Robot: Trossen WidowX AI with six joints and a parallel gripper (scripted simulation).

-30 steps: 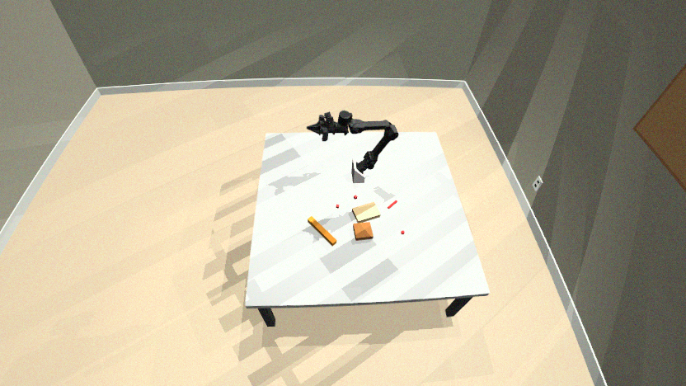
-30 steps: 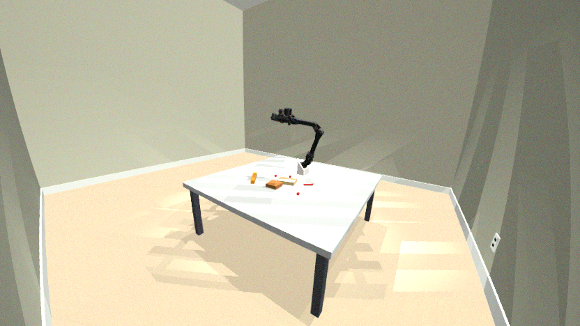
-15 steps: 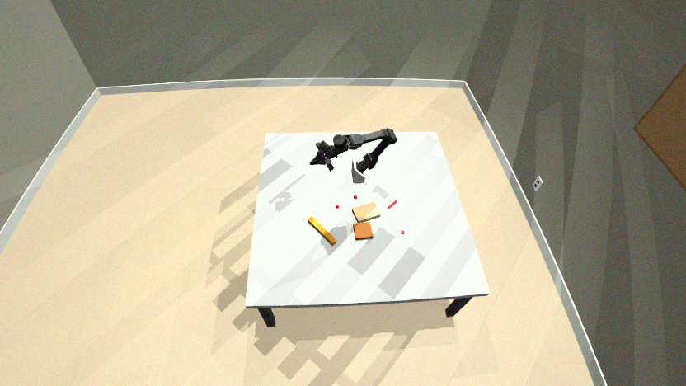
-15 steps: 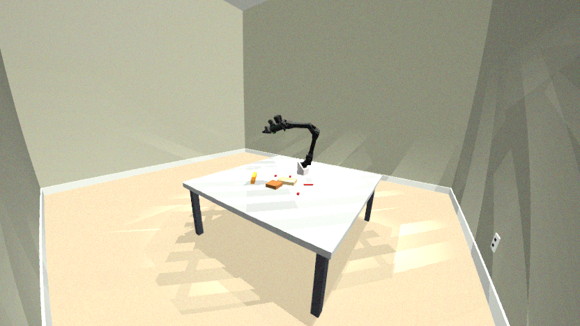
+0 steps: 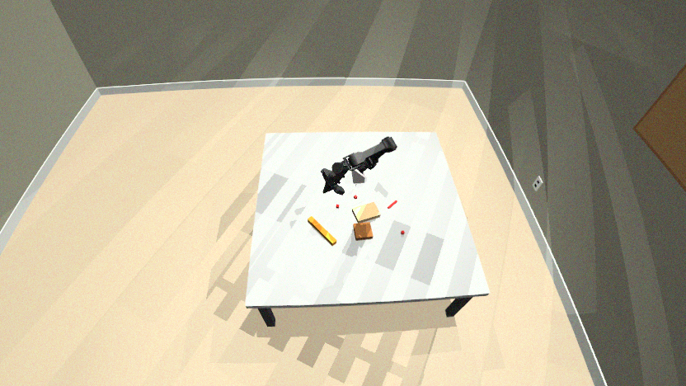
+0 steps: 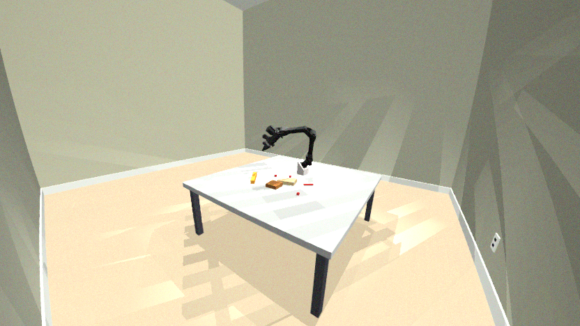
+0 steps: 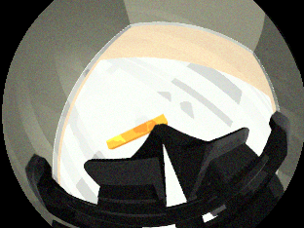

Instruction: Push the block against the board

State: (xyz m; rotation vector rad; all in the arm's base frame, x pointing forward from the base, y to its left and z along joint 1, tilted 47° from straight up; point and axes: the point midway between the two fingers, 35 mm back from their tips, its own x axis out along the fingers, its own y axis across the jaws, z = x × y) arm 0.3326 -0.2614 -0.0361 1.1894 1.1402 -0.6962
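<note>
The square block (image 5: 363,230) (image 6: 274,184) is brown-orange and lies flat on the table. The board (image 5: 367,211) (image 6: 288,182) is light tan and lies flat close beside it, on the side nearer the arm's base. Their facing sides are at an angle, with a narrow wedge between them; whether a corner touches is too small to tell. My gripper (image 5: 326,190) (image 6: 263,148) (image 7: 159,128) is shut and empty, raised above the table and well away from both parts. The block and board do not show in the wrist view.
An orange-yellow bar (image 5: 321,230) (image 6: 253,177) (image 7: 137,132) lies to the left of the block in the top view. Small red pieces (image 5: 355,196) (image 5: 337,205) (image 5: 402,232) lie around the parts. A thin red stick (image 5: 392,204) (image 6: 308,184) lies right of the board.
</note>
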